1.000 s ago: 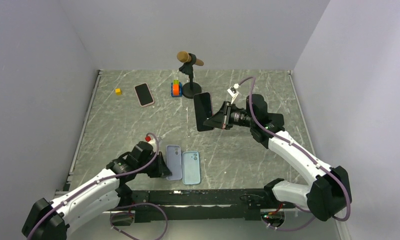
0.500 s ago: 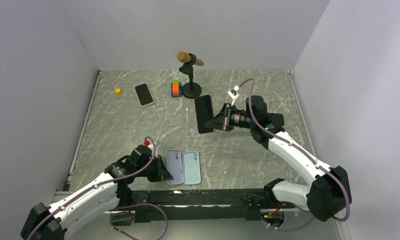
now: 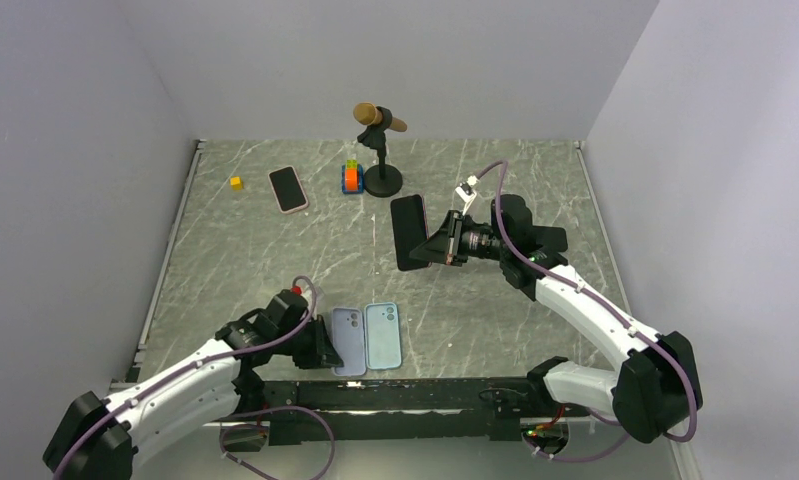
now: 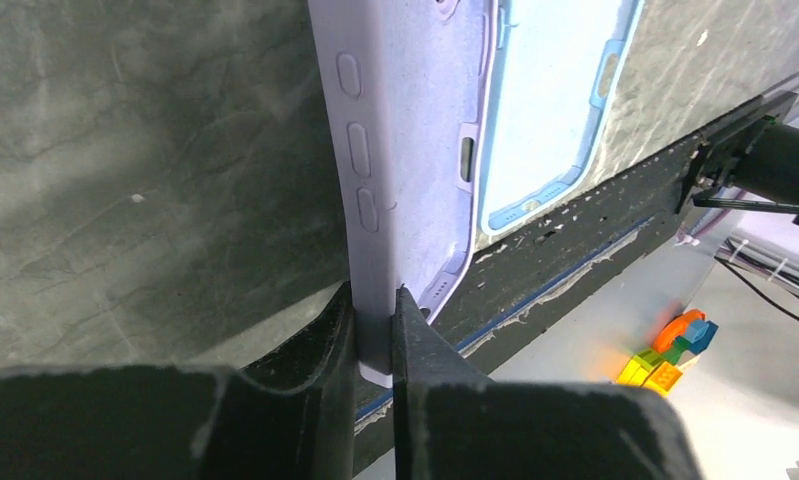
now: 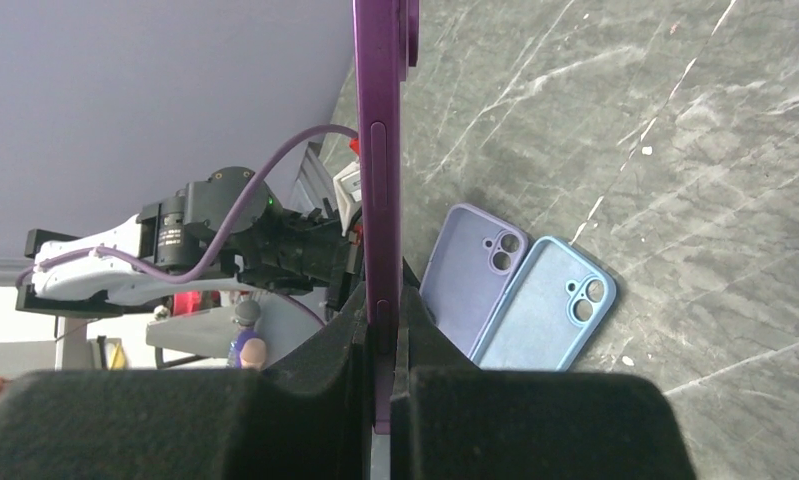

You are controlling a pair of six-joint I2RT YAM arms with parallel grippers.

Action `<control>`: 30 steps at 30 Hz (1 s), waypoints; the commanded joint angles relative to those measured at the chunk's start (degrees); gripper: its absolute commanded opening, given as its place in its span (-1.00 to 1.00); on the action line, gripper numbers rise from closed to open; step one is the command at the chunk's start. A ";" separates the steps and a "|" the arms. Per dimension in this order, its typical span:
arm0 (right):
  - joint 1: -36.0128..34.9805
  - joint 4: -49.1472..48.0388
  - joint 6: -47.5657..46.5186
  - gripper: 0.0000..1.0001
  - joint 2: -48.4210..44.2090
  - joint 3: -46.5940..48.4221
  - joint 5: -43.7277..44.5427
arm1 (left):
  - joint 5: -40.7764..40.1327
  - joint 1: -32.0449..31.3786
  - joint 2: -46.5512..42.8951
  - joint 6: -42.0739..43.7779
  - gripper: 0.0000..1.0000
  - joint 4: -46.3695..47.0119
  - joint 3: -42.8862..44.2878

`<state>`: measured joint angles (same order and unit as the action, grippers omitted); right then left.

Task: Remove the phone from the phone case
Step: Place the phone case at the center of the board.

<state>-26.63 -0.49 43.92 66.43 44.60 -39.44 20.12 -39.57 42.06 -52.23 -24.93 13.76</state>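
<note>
Between pale walls (image 3: pixel 75 100), on the grey marbled tabletop (image 3: pixel 255 250), the left gripper (image 4: pixel 375 297) pinches the rim of the flat-lying lavender silicone phone case (image 4: pixel 405 120), while the right gripper (image 5: pixel 380 290) clamps the dark purple slab phone (image 5: pixel 378 150) aloft mid-table.

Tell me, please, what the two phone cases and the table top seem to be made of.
The lavender case: likely soft silicone or TPU, matte; moulded button bumps, no glare. The light blue case: probably the same, matte, with a raised rim. The table top: grey with white veins, marble-like; real stone or printed laminate, I cannot tell.
</note>
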 commanded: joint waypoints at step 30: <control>31.63 7.67 27.33 -1.00 -16.18 -22.65 43.74 | -28.49 -0.37 -5.42 2.04 0.98 -11.12 21.25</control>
<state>-0.73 14.04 65.14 50.30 23.09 -0.25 -5.93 -39.75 36.14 -49.23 -39.92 31.79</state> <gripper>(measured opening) 0.089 0.994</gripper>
